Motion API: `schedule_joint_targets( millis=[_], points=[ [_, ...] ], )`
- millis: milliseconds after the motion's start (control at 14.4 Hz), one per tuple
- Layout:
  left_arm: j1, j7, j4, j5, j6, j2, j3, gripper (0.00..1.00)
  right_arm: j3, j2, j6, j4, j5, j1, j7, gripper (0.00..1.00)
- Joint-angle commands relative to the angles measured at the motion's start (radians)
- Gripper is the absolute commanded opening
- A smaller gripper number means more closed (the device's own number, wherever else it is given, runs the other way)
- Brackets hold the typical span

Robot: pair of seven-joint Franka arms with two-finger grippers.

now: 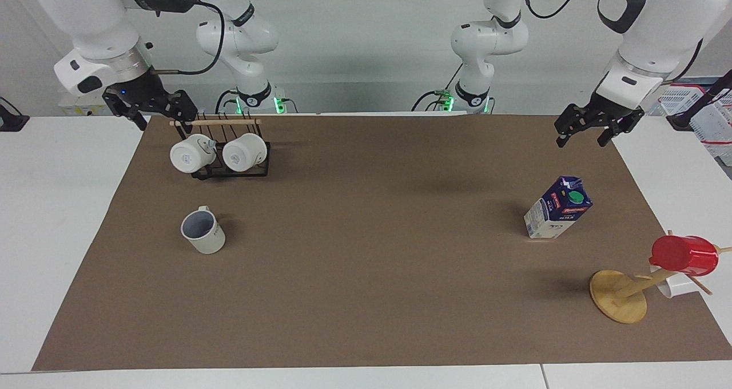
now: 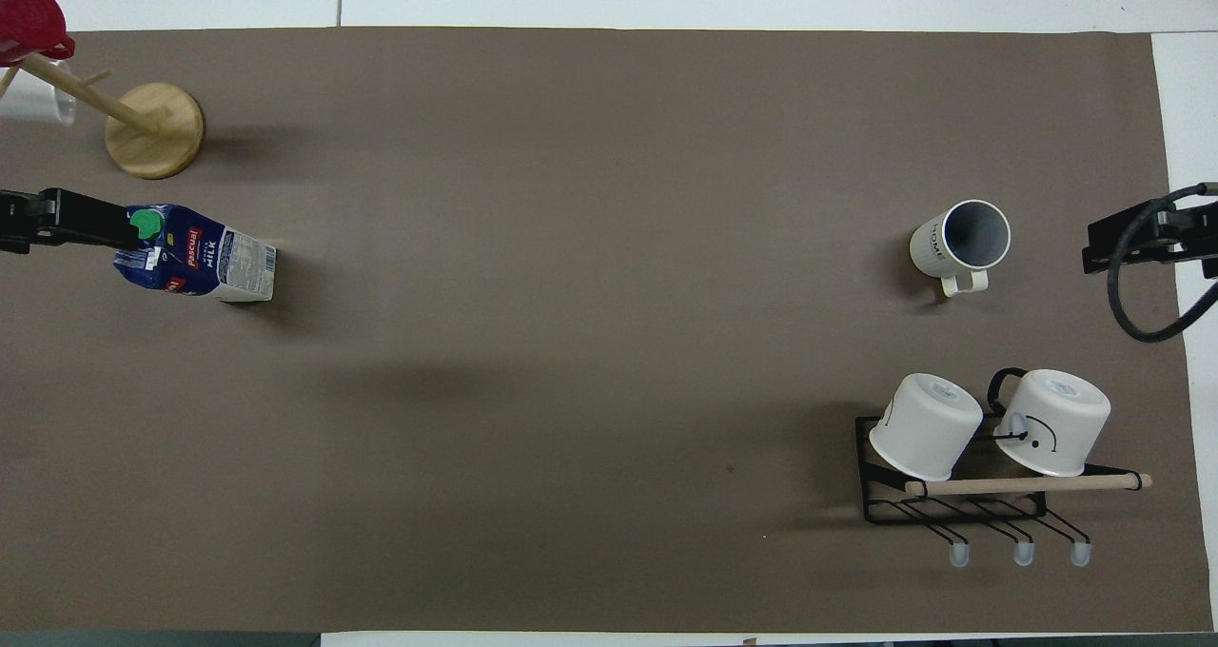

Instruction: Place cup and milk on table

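Facing view: the cup [image 1: 203,231] and the milk [image 1: 557,207] both stand upright on the table [image 1: 366,274], well apart. Left gripper [image 1: 589,133] and right gripper [image 1: 153,114] hang raised with released jaws; retreating straight upward avoids knocking either.

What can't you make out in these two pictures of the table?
- White cup on the wooden mug tree: in the facing view mostly hidden by the red cup; in the overhead view cut off by the picture's edge.
- Milk carton: small label print too small to read in either view.
- Left gripper: overhead, only a dark bar enters from the edge.
- Right gripper: overhead, cut off by the edge, cable across it.
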Motion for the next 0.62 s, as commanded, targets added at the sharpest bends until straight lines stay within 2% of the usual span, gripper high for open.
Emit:
schedule_joint_targets(
  millis=[0,69,208,347,486,555],
  points=[
    [-0.012,0.010,-0.018,-0.015,0.016,-0.012,0.006,1.00,0.003,-0.024,0.029,-0.032,0.001,-0.006,-0.009,1.00],
    [-0.010,0.005,-0.018,-0.017,0.010,-0.013,0.006,1.00,0.003,-0.026,0.050,-0.038,0.001,-0.006,-0.012,1.00],
    [-0.009,0.000,-0.020,-0.015,0.007,-0.014,0.007,1.00,0.003,-0.059,0.123,-0.122,0.002,-0.017,-0.027,1.00],
    [0.001,0.000,-0.030,-0.015,0.059,-0.011,0.007,1.00,0.000,-0.063,0.202,-0.172,0.002,-0.019,-0.094,1.00],
    [0.002,0.000,-0.035,-0.015,0.087,-0.006,0.007,1.00,0.000,-0.024,0.257,-0.192,0.025,-0.048,-0.214,1.00],
    [0.005,0.005,-0.053,-0.015,0.100,-0.005,0.007,1.00,-0.001,0.020,0.285,-0.181,0.092,-0.070,-0.277,1.00]
  ],
)
